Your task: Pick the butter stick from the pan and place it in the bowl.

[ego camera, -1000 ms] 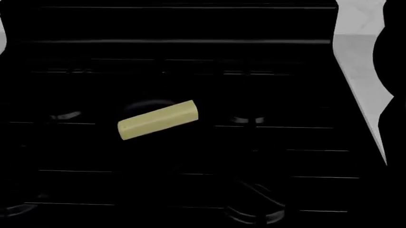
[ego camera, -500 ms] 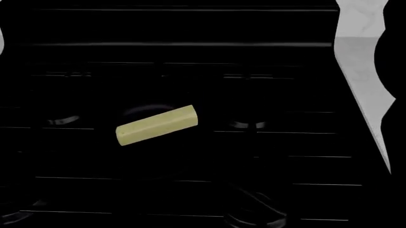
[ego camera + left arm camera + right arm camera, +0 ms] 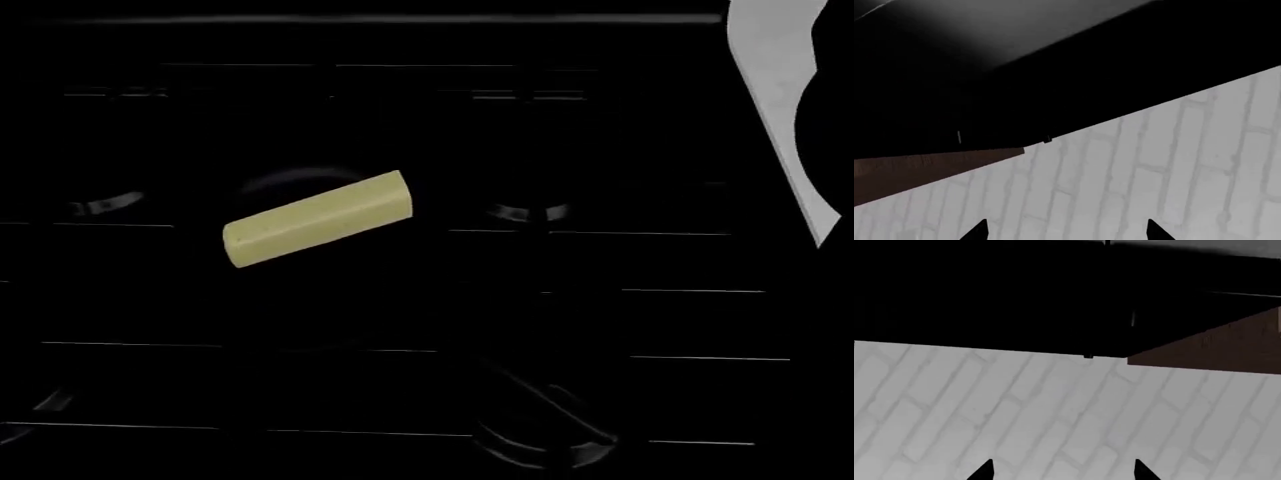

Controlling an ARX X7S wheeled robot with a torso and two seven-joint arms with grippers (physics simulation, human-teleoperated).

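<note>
The butter stick (image 3: 318, 218), a pale yellow bar, lies slanted in the pan (image 3: 274, 183), which shows only as a faint dark arc on the black stove. The bowl is out of view. Neither gripper appears in the head view. My left gripper (image 3: 1066, 232) shows only two dark fingertips (image 3: 977, 231), wide apart, open, with nothing between them, facing a brick wall. My right gripper (image 3: 1062, 471) is likewise open, its fingertips (image 3: 984, 470) spread and empty, far from the butter stick.
Black burner grates (image 3: 534, 430) cover the stove (image 3: 641, 300). A light countertop (image 3: 781, 90) borders it at the right. Both wrist views face a white brick wall (image 3: 1154, 165), a black overhanging body (image 3: 987, 290) and brown cabinet panels (image 3: 1227, 345).
The head view has shifted, so the butter stick sits higher and a little further left in the picture. It has not moved within the pan.
</note>
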